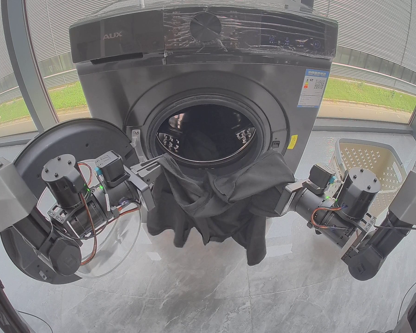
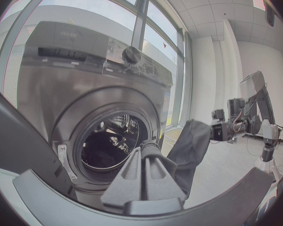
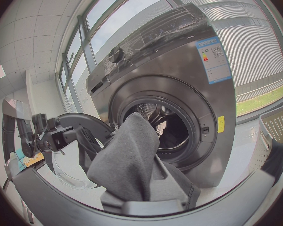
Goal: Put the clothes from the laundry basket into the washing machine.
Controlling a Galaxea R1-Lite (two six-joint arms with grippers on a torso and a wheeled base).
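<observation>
We cannot tell how the right gripper [image 2: 213,131] is set, because the dark garment [image 1: 217,200] wraps over its tip and hides it in the head view and the right wrist view. The drum [image 1: 205,132] is dim. Perforated metal glints at its sides, and a dark mass low inside is too murky to name. The round door [image 1: 74,139] is swung open on the robot's left, partly behind the left arm. Its clear inner bowl is cut across by cables.

The left gripper [image 1: 156,166] has its flat grey fingers [image 2: 133,173] pressed together on a bunched edge of the garment. The garment is soft, matte charcoal cloth. It hangs in loose folds between the two grippers, just in front of the lower rim of the drum mouth, and its ends trail toward the floor [image 1: 208,292].

The washing machine [image 1: 125,84] is smooth dark grey, with crinkled clear film taped over its control panel. The laundry basket [image 1: 370,158] is pale perforated plastic and stands to the machine's right, behind the right arm. A dark cloth [image 3: 276,160] hangs at its rim. The floor is glossy, veined stone tile.
</observation>
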